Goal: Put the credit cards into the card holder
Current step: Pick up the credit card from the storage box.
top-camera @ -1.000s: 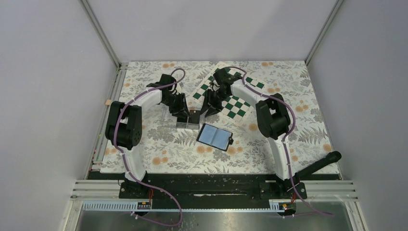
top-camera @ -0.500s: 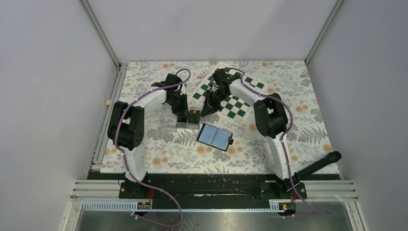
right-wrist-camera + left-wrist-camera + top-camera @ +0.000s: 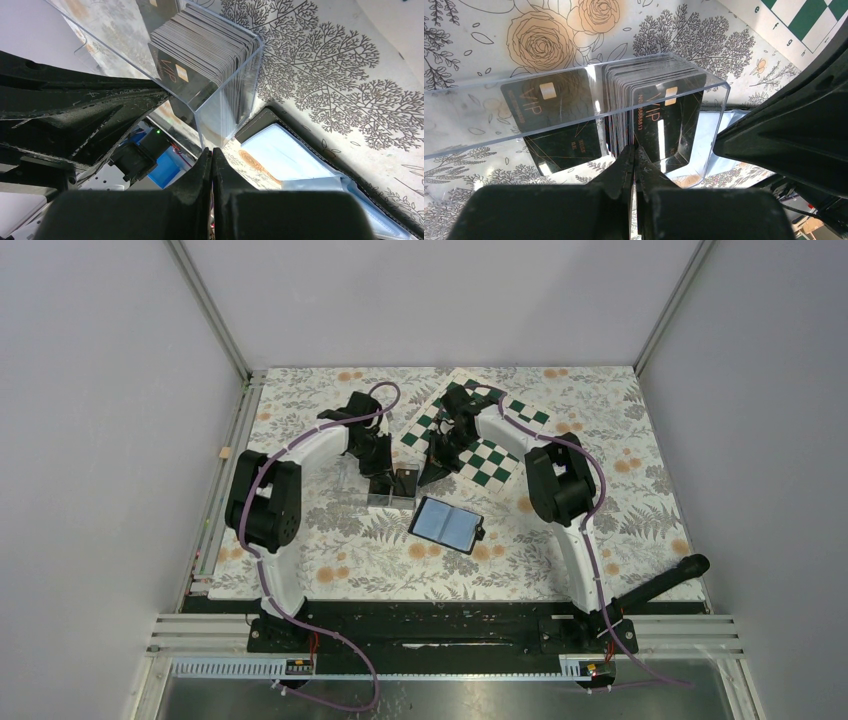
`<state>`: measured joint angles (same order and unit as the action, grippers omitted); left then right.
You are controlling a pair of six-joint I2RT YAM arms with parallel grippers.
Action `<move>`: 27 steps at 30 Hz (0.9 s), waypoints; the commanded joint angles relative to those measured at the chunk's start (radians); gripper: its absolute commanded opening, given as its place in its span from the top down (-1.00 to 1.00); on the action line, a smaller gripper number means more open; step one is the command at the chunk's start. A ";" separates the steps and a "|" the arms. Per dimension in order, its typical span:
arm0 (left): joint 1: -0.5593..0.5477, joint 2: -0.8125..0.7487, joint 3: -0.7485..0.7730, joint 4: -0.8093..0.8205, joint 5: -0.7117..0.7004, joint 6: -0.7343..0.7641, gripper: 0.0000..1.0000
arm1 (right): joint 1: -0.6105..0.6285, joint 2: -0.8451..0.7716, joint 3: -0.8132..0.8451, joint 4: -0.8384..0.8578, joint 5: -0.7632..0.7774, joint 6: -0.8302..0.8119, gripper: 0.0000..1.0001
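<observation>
**Both tools shut at the card box**

My left tool (image 3: 634,152) is pinched together at the edges of the stack of dark credit cards (image 3: 651,105), which stands upright in the clear plastic box (image 3: 720,107). I cannot tell if a card is caught. My right tool (image 3: 211,155) is also together at the box corner, likely steadying it. The open black bifold card holder (image 3: 447,524) lies flat just beside the box. There is free floral surface (image 3: 620,520) to the right, and the green-and-white checkered board (image 3: 495,462) is behind.
</observation>
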<state>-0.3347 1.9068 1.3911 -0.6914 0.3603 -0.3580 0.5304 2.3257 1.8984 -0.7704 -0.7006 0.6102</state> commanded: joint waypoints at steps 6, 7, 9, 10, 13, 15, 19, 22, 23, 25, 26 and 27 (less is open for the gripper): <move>-0.025 -0.024 0.067 -0.044 -0.049 0.035 1.00 | 0.014 0.001 0.048 -0.030 -0.029 -0.011 1.00; -0.029 -0.024 0.070 -0.053 -0.061 0.040 1.00 | 0.014 0.001 0.048 -0.030 -0.028 -0.012 1.00; -0.036 -0.019 0.079 -0.070 -0.085 0.052 1.00 | 0.014 0.001 0.046 -0.030 -0.030 -0.012 1.00; -0.040 -0.014 0.087 -0.083 -0.100 0.055 1.00 | 0.014 0.001 0.045 -0.030 -0.031 -0.012 1.00; -0.049 0.002 0.098 -0.105 -0.130 0.063 0.87 | 0.014 0.001 0.044 -0.030 -0.033 -0.012 1.00; -0.054 0.014 0.104 -0.113 -0.139 0.067 0.76 | 0.015 0.001 0.045 -0.029 -0.034 -0.012 1.00; -0.065 0.036 0.112 -0.123 -0.139 0.074 0.63 | 0.016 0.001 0.045 -0.029 -0.036 -0.014 1.00; -0.069 0.043 0.111 -0.122 -0.141 0.072 0.58 | 0.016 0.001 0.043 -0.030 -0.037 -0.014 1.00; -0.068 0.045 0.111 -0.122 -0.140 0.071 0.58 | 0.015 0.000 0.042 -0.030 -0.037 -0.015 1.00; -0.070 0.049 0.113 -0.122 -0.134 0.072 0.64 | 0.016 0.000 0.039 -0.030 -0.037 -0.015 1.00; -0.070 0.050 0.115 -0.122 -0.129 0.074 0.73 | 0.016 0.000 0.040 -0.030 -0.038 -0.015 1.00; -0.070 0.048 0.115 -0.121 -0.125 0.075 0.82 | 0.016 0.001 0.041 -0.029 -0.039 -0.015 1.00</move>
<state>-0.4004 1.9461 1.4734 -0.8097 0.2493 -0.3019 0.5312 2.3257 1.9045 -0.7788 -0.7013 0.6067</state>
